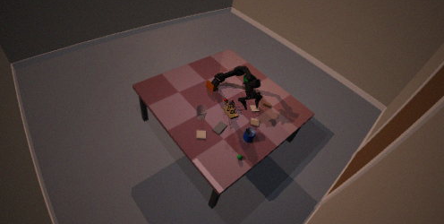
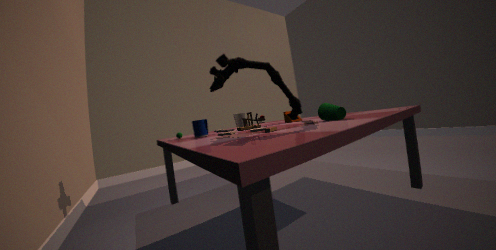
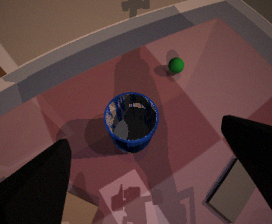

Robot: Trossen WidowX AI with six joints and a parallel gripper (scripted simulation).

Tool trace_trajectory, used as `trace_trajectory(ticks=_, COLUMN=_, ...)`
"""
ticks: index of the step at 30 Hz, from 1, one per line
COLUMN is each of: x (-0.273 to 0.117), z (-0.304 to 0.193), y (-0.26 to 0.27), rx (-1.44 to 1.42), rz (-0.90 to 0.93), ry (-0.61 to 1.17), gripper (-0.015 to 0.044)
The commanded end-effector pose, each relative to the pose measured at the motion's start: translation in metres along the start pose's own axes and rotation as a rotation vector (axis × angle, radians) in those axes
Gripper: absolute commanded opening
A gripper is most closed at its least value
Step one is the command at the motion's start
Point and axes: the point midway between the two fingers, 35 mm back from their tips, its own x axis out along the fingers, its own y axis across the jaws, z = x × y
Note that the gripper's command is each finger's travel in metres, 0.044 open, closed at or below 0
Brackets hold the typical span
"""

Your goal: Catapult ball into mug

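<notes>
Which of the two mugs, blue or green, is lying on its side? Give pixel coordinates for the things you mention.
The green mug (image 2: 331, 112) (image 1: 245, 79), back by the arm's base, lies on its side; the blue mug (image 1: 249, 135) (image 2: 200, 128) (image 3: 131, 122) stands upright near the small green ball (image 1: 240, 157) (image 2: 179, 135) (image 3: 176, 65).

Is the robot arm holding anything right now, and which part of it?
No, nothing is held. The gripper's fingers are wide apart, with no ball or mug between them. The blue mug stands on the table.

Red ball (image 1: 226, 99) (image 2: 262, 117) on wooden catapult (image 1: 231, 110) (image 2: 248, 127), blue mug (image 1: 249, 135) (image 2: 200, 128) (image 3: 131, 120) upright nr green ball (image 1: 240, 157) (image 2: 179, 135) (image 3: 176, 65).
</notes>
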Motion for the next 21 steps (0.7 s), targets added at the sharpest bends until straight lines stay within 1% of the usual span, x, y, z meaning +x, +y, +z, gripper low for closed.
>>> trace_trajectory(ticks=1, x=0.0017, z=0.0004, y=0.0008, rx=0.006, rz=0.006, ry=-0.001, gripper=0.044)
trace_trajectory(ticks=9, x=0.0017, z=0.0004, y=0.0008, rx=0.006, rz=0.006, ry=-0.001, gripper=0.044)
trace_trajectory(ticks=21, x=0.0017, z=0.0004, y=0.0008, rx=0.006, rz=0.006, ry=-0.001, gripper=0.0125)
